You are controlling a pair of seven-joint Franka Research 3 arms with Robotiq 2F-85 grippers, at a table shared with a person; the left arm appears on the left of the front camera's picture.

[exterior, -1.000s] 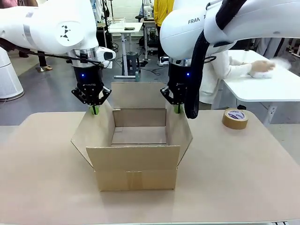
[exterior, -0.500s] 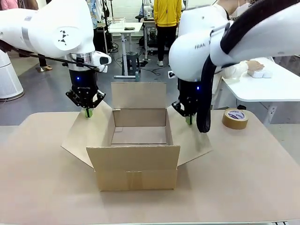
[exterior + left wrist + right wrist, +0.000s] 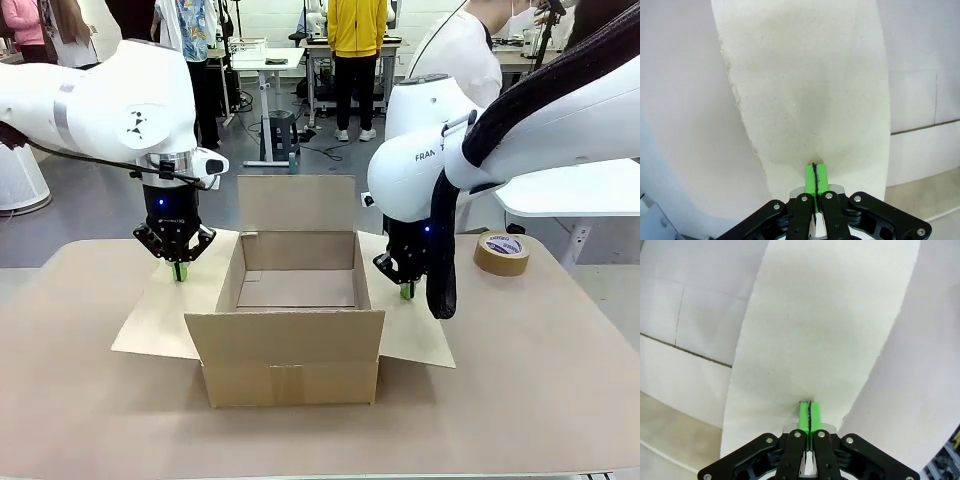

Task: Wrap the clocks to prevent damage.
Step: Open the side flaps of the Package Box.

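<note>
Claws both pinched shut, my left claw (image 3: 179, 270) tip against the left flap (image 3: 160, 318), my right claw (image 3: 406, 291) against the right flap (image 3: 420, 335), tape roll (image 3: 501, 253) right of centre on the bench (image 3: 520, 390), open cardboard box (image 3: 290, 365) mid-frame, side flaps splayed outward.

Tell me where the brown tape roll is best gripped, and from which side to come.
Grip the tape roll by its ring wall, coming down from above: one finger in the centre hole, one outside. It lies flat on the table, hole upward, so the thin wall probably suits the jaws better than the full width. The right gripper is nearer.
</note>
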